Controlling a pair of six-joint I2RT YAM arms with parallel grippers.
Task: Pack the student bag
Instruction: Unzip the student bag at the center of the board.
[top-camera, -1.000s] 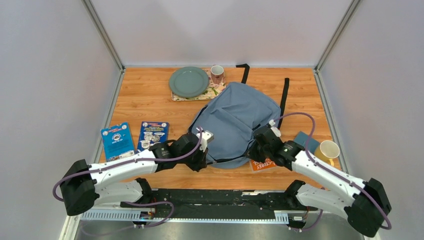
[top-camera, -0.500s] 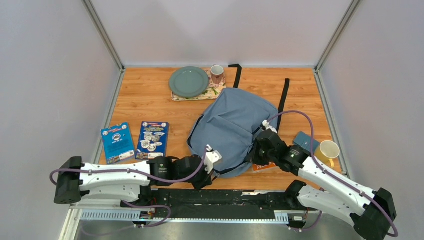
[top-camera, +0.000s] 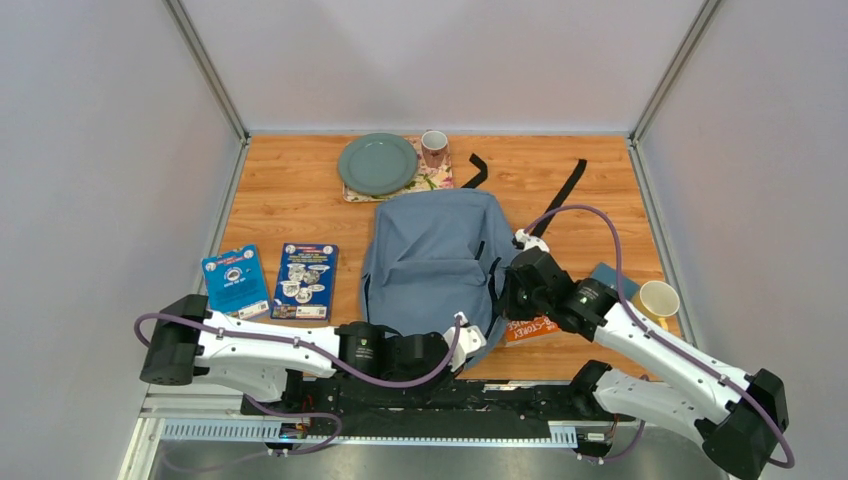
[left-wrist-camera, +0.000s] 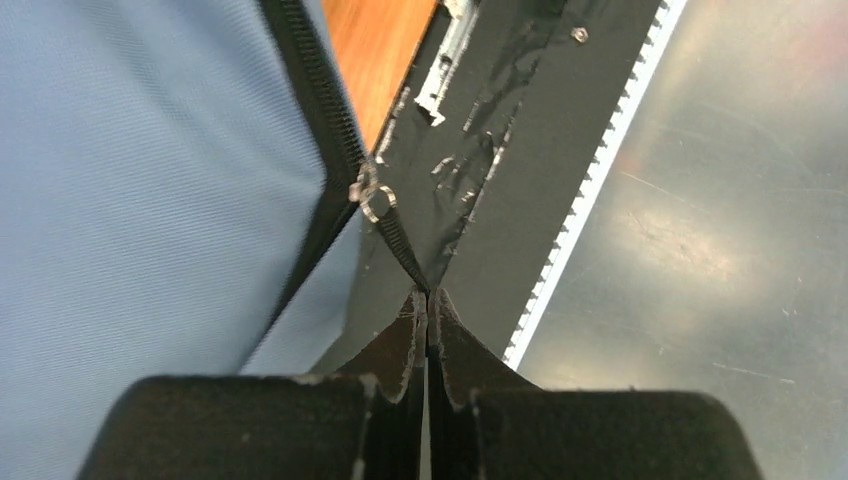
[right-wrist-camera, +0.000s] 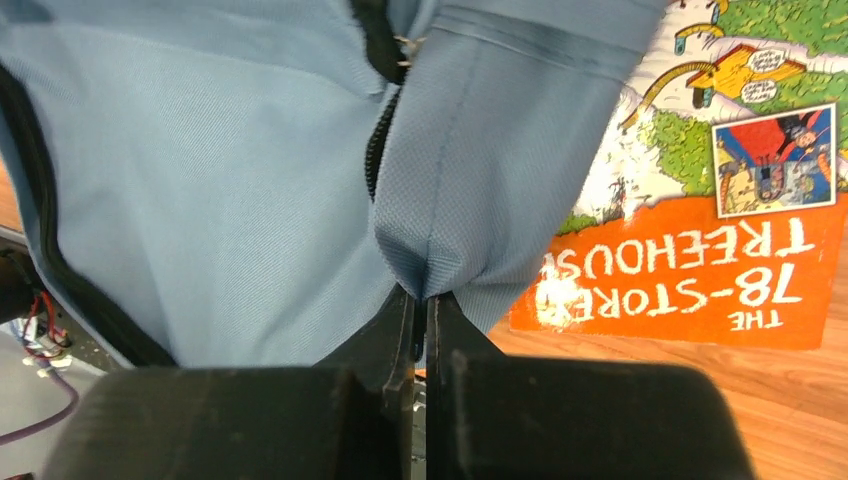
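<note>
As the left arm has drawn back toward the near edge of the tabletop (top-camera: 290, 210), the student bag (top-camera: 430, 260) has come with it. A second ago it lay skewed, its near end angled toward the left edge. Now it lies squarer, in the middle of the near half, with its bottom end at the near edge and its straps trailing toward the far edge.

The left gripper (left-wrist-camera: 428, 300) has swung from the bag's left flank to its near right corner. Its jaws are clamped on the black zip pull (left-wrist-camera: 400, 245), just off the near edge over the arms' mounting rail.

The right gripper (right-wrist-camera: 422, 295) has kept its hold on the bag's right side. It is pinched on a fold of blue fabric beside the zip, above the orange book (right-wrist-camera: 700, 270) that pokes out from under that side.

This looks like the setup for unzipping, with one arm anchoring the cloth while the other pulls the slider. No opening shows yet, so packing proper has not begun. The two booklets (top-camera: 238, 283) near the left edge and the orange book lie outside the bag.
</note>
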